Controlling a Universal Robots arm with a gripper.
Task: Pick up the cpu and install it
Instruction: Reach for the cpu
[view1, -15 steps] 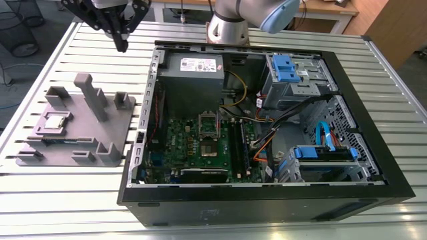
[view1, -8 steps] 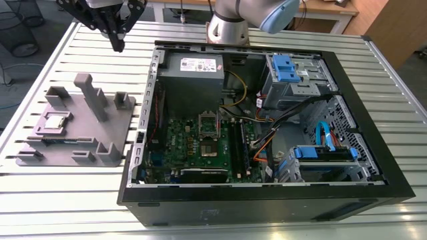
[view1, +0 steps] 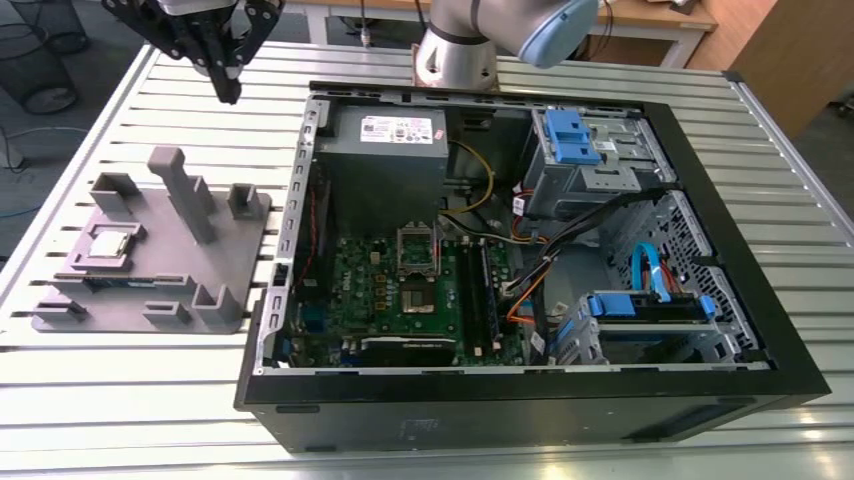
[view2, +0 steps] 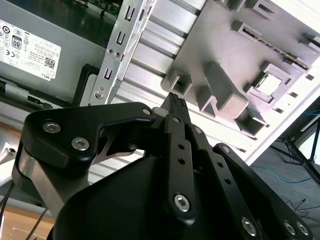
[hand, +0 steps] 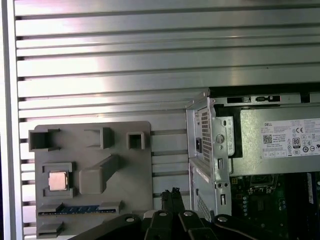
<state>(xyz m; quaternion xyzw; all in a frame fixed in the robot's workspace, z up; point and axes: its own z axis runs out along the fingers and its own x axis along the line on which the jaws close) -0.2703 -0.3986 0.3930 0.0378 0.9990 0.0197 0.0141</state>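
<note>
– Exterior view?
– I see my gripper (view1: 228, 92) above the table (view1: 134, 400), tips closed and empty. The cpu (view1: 110, 243) lies in the gray fixture (view1: 220, 285).
– Second wrist view?
– Tips together, cpu (view2: 270, 85) well beyond them.
– First wrist view?
– Cpu (hand: 58, 181) seated in its fixture pocket, apart from the tips.

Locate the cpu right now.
The cpu sits in a pocket of the gray fixture, on the exterior view's left, beside the open computer case.
</note>
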